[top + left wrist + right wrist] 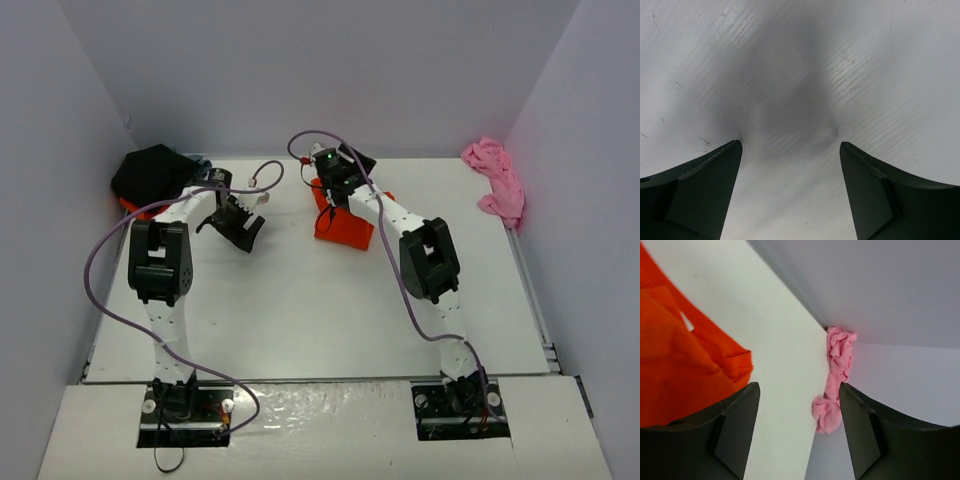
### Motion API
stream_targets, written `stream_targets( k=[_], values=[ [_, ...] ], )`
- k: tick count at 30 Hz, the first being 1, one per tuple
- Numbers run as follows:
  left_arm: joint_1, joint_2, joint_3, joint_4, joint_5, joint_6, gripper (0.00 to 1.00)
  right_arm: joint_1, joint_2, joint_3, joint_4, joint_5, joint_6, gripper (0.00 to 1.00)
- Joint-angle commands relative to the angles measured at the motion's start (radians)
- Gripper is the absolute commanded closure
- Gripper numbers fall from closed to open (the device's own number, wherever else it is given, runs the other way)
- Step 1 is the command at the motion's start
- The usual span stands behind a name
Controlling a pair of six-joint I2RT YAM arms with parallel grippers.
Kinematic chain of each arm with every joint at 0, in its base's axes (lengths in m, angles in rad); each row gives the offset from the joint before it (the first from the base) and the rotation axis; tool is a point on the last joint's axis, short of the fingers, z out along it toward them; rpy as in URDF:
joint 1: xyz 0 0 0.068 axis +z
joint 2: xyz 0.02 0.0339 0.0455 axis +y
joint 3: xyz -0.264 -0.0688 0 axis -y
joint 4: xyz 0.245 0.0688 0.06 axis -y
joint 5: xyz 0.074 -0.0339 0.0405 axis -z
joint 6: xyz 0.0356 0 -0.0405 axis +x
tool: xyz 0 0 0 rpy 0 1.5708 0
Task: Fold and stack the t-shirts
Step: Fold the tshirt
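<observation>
At far centre of the counter, the orange shirt sits as a rumpled, half-folded lump. The right pincer is just over it, jaws apart, gripping nothing. The left pincer is also wide and empty over bare counter. The black shirt is heaped far left on a second orange shirt. The pink shirt is crumpled far right by the wall. Best to pinch a hem, not the bulk, since the cloth looks soft and limp.

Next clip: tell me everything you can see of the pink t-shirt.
The pink t-shirt is soft, plain cloth, crumpled into a long, lumpy bunch and not folded. No sleeve or collar can be made out. It lies at the far right edge of the table, pressed against the right wall, well apart from the other shirts.
</observation>
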Motion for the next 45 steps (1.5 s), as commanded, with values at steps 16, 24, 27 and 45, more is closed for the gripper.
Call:
stream_targets(
  k=[16, 24, 27, 45],
  values=[
    [-0.011, -0.118, 0.028, 0.013, 0.019, -0.009, 0.23, 0.036, -0.091, -0.12, 0.025, -0.054, 0.065, 1.0],
    [-0.006, -0.085, 0.04, 0.019, 0.003, -0.025, 0.23, 0.026, 0.03, -0.045, 0.0, -0.07, 0.074, 1.0],
    [-0.003, -0.064, 0.051, 0.012, 0.0, -0.027, 0.23, 0.025, 0.069, -0.043, -0.048, -0.087, 0.083, 1.0],
    [-0.003, -0.092, 0.053, 0.006, 0.011, -0.032, 0.23, 0.019, 0.064, -0.085, -0.166, -0.224, 0.164, 0.5]
  ],
)
